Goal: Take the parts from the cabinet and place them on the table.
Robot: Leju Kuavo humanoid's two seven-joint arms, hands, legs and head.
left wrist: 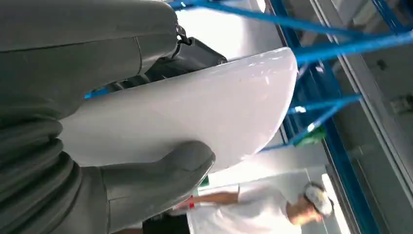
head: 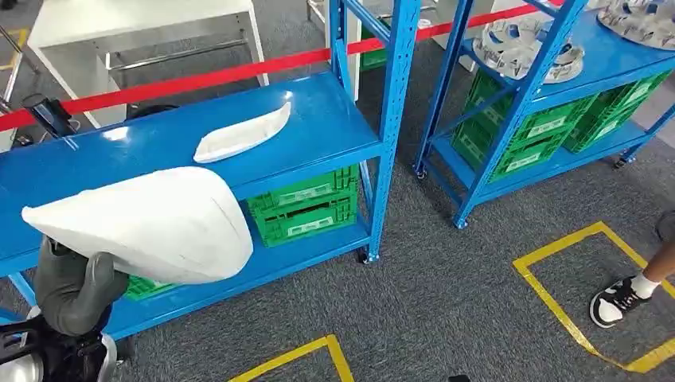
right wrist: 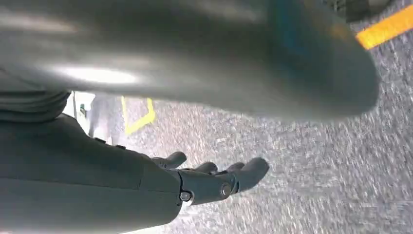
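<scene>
The left robot hand [head: 73, 288] grips a large white shell-shaped part [head: 151, 225] at the near left of the head view, holding it in front of the blue cabinet [head: 334, 119]; in the left wrist view the thick grey thumb [left wrist: 160, 175] presses against one face of this part [left wrist: 195, 112] while the darker fingers lie against its other face, so the part is clamped between them; a second, smaller white part [head: 243, 134] lies on the cabinet's upper shelf, further back and to the right of the held one, with its pointed end turned toward the far right; green crates [head: 306, 207] sit on the lower shelf beneath it; a red barrier tape [head: 207, 77] runs behind the cabinet, and a white worktop [head: 135, 20] stands at the far left beyond it; a second blue rack [head: 549, 95] stands at the far right, carrying round silver-and-white wheel-like parts [head: 525, 48] on top and more green crates below; the right robot hand [right wrist: 214, 178] hangs over grey carpet [right wrist: 316, 185] with its fingers spread slightly apart and nothing in them; yellow floor markings [head: 557, 294] frame squares on the carpet, and a person's shoe [head: 613, 302] rests at the near right edge; a person in a white shirt [left wrist: 253, 209] appears in the left wrist view beyond the held part.
</scene>
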